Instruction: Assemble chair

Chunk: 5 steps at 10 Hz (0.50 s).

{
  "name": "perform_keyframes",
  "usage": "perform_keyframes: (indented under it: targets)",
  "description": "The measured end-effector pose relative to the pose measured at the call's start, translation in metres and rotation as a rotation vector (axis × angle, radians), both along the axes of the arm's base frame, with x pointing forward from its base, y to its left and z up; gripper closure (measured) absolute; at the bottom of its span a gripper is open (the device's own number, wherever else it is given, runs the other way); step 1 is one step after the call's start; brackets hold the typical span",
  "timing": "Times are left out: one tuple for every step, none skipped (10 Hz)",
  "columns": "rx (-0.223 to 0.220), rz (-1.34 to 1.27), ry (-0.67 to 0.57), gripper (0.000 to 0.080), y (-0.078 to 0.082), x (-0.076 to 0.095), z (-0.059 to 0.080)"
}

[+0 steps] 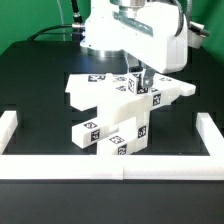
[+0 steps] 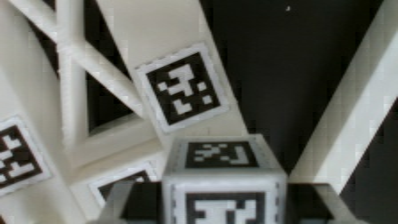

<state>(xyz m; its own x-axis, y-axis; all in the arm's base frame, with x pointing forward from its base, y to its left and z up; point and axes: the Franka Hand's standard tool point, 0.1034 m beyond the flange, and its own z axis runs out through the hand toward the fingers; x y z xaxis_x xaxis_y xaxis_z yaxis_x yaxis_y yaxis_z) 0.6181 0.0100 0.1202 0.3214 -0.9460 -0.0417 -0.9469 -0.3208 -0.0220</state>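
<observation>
Rail (image 1: 110,166), long and white, edges the black bench (image 1: 40,110) in front. Just behind it lie the chair parts (image 1: 115,100): two short legs (image 1: 88,130) touching the flat cross-braced frame (image 1: 100,93) mid-bench. Farther back, toward the exterior view's right, an upright block (image 1: 143,103) stands against the frame, its long axis apparently vertical. The gripper (image 1: 138,78) hangs directly above the block, reaching down around its top. It is clamped on the block.

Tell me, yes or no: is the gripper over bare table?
No: the gripper is right at the chair parts in the middle of the table.
</observation>
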Motion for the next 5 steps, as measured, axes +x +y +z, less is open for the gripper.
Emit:
perform_keyframes:
  targets:
    - [0.002,-0.088,0.004,0.0512,0.0004,0.0000,-0.0001]
    - [0.002,-0.133,0.006,0.0512,0.0011,0.0000,-0.0001]
    - [0.003,-0.223,0.010,0.0512,0.0021,0.0001,0.0000]
    - [0.004,-0.286,0.013,0.0512,0.0027,0.0002,0.0000]
    - [0.006,-0.329,0.014,0.0512,0.0032,0.0002,0.0000]
